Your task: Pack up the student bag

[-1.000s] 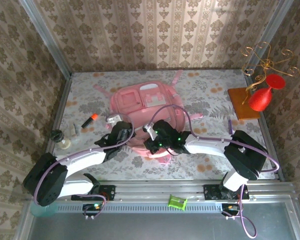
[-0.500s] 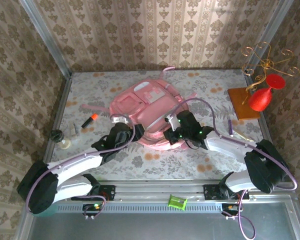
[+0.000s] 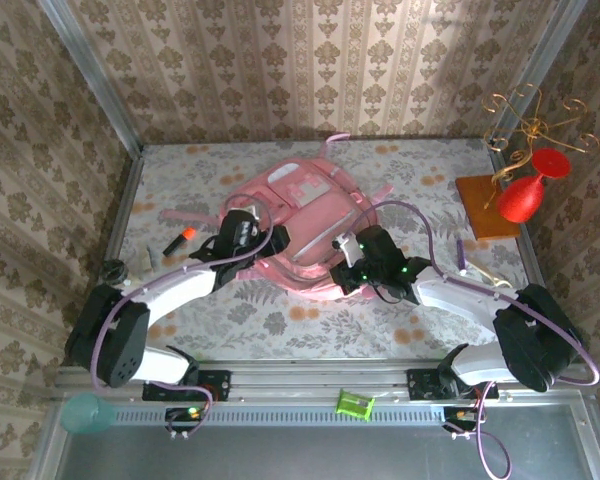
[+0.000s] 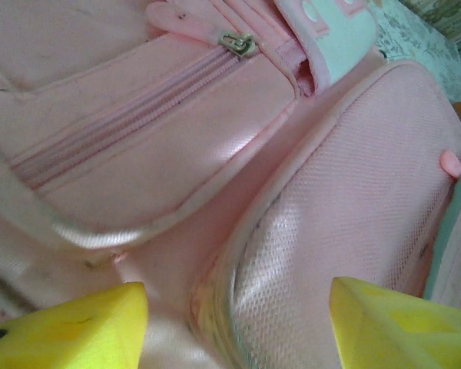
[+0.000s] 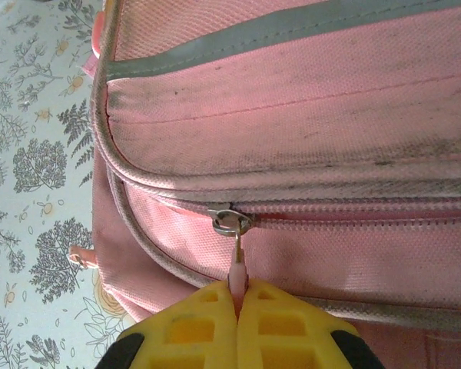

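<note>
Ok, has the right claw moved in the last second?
Yes. In the top view the right claw has shifted right along the bag, toward the wooden base. It pinches the zip pull.

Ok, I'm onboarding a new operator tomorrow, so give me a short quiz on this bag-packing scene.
1. True or false: the right tool is shut on a zip pull of the pink backpack.
2. The left tool is: A) open over the backpack, B) shut on a strap, C) shut on a marker.
3. Fill in: the red vase stands far to the robot's ___.
Key: 1 true; 2 A; 3 right.
</note>
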### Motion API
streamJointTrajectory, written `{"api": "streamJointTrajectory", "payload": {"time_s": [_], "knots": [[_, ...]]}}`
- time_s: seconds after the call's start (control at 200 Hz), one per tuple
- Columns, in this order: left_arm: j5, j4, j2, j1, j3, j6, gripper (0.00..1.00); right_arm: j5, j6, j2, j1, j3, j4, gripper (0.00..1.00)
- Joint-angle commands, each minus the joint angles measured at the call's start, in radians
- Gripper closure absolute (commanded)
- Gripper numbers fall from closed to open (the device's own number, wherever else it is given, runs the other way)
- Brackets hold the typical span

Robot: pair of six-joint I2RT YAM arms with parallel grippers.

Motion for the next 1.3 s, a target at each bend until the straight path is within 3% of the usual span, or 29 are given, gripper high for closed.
{"api": "streamJointTrajectory", "payload": {"time_s": [0.0,0.115,0.365,0.77,1.295], "knots": [[0.069,0.017,0.056,-0.01,0.025,0.006,0.43,-0.002,-0.001,-0.009,0.002,0.001,0.002,1.0],[0.088,0.07,0.095,-0.035,0.018,-0.014,0.56,-0.01,0.014,-0.012,0.008,-0.004,0.01,1.0],[0.059,0.144,0.106,-0.053,-0.017,-0.066,1.0,0.027,0.046,-0.028,0.06,-0.013,0.0,1.0],[-0.127,0.17,0.034,-0.081,-0.089,-0.178,1.0,0.085,0.133,-0.019,0.162,-0.03,0.062,1.0],[-0.158,0.197,-0.034,-0.118,-0.114,-0.242,1.0,0.193,0.261,0.179,0.312,0.077,0.203,1.0]]}}
